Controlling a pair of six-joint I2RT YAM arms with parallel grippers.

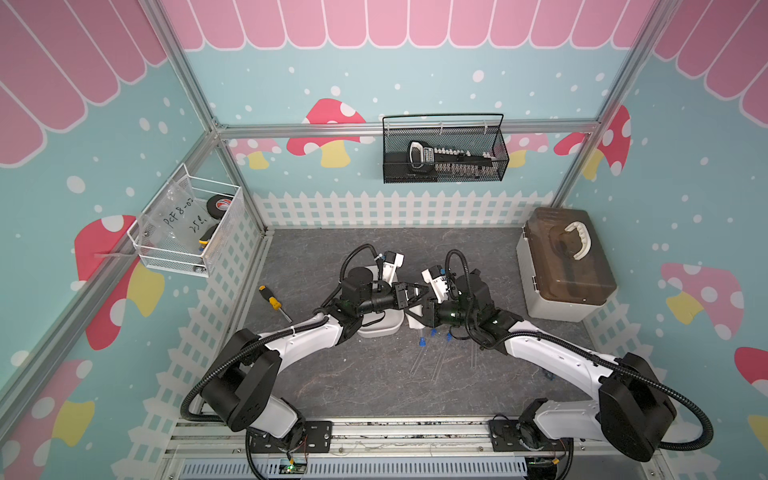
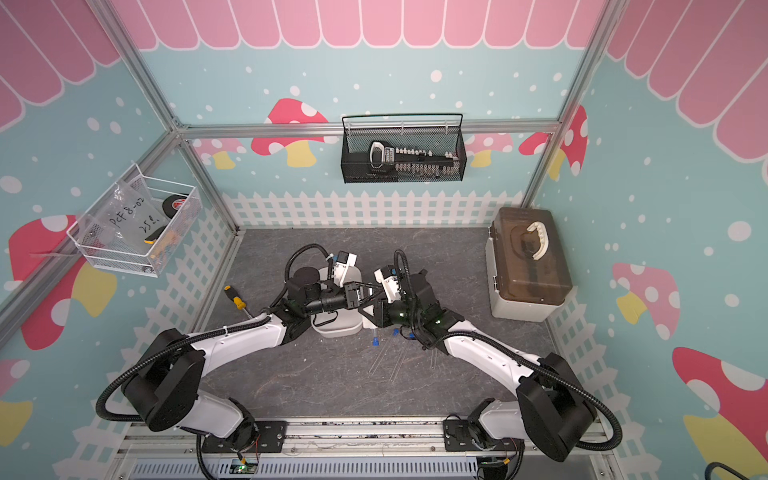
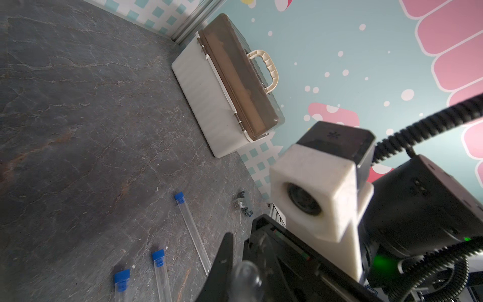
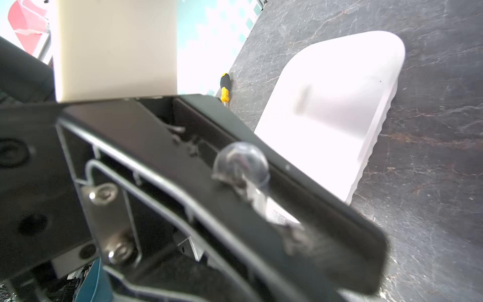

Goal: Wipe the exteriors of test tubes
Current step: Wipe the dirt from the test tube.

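In the left wrist view my left gripper (image 3: 244, 264) is shut on a clear test tube (image 3: 247, 279), rounded end up. The right wrist view shows that same rounded end (image 4: 240, 163) poking out between the left gripper's black fingers (image 4: 300, 167). In both top views the grippers meet above the table's middle, left gripper (image 1: 419, 291) just behind right gripper (image 1: 417, 311). A white cloth (image 1: 414, 323) hangs from the right gripper, which is part open. Three blue-capped test tubes (image 1: 417, 359) (image 1: 439, 361) (image 1: 473, 355) lie on the table in front; the left wrist view shows them too (image 3: 193, 230).
A white tray (image 1: 380, 330) sits under the left forearm. A yellow-and-black screwdriver (image 1: 274, 303) lies to its left. A white box with a brown lid (image 1: 565, 266) stands at the back right. A black wire basket (image 1: 444, 149) and a white one (image 1: 187, 224) hang on the walls.
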